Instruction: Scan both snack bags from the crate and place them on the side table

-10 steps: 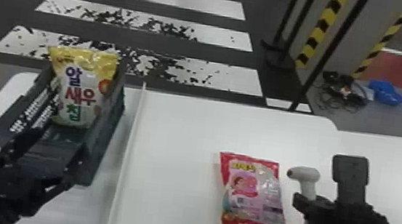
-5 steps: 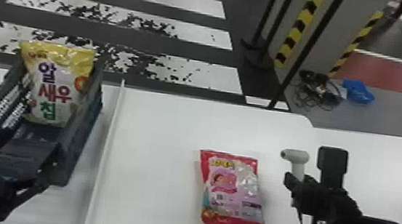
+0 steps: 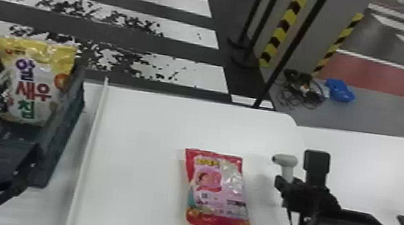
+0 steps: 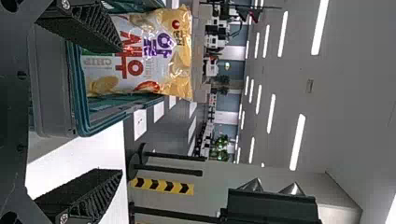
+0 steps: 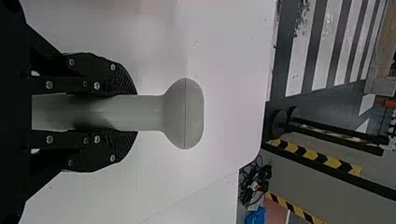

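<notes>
Yellow snack bag [image 3: 34,82] is noted upright inside the dark crate [image 3: 61,144], beyond the left fingers [image 3: 13,192], which are spread apart. Red snack bag [image 3: 217,193] is laid flat on the worktop [image 3: 138,143]. Scanner [image 3: 285,160] is clamped by the right fingers [image 3: 281,185].

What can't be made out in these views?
- Dark plastic crate: left side, cut off by head view's edge.
- Yellow snack bag: some lower front, behind left gripper, left wrist view.
- Red snack bag: underside, against white table, head view.
- Grey scanner: handle sides, behind right gripper, right wrist view.
</notes>
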Available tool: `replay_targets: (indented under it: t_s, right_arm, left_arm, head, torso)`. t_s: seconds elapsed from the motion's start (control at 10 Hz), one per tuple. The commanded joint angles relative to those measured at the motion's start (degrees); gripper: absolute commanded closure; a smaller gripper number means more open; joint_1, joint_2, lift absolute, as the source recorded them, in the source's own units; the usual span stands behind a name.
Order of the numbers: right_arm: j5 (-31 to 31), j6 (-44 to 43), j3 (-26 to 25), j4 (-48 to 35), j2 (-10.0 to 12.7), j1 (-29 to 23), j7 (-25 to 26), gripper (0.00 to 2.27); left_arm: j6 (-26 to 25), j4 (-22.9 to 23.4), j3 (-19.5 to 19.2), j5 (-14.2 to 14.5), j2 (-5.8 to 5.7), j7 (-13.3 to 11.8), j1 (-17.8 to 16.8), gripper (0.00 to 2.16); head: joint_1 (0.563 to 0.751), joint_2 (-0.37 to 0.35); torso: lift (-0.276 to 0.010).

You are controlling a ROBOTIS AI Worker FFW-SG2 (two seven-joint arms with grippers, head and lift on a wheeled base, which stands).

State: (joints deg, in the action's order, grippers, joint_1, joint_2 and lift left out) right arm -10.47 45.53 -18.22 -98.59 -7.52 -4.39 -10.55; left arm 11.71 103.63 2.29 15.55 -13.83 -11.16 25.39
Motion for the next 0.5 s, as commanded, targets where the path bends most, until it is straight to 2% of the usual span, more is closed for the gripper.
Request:
replay_targets:
  t_s: [0.0,0.4]
  right_arm:
    - [0.09,-2.68,-0.32,4.20,-0.48,1.23,0.00,2.26]
    - [0.09,-6.37,-0.85,9.82,-1.36,2.55,0.18,2.26]
  left_arm:
    - [0.11,0.00,0.08,0.00,-0.06,0.00,0.01,0.08]
    - [0.11,0.08,0.26,0.00,-0.06,-0.09,0.01,0.08]
  head:
    - [0.695,-0.285]
    - [0.695,-0.300]
  torso:
    - [-0.095]
    - [-0.095]
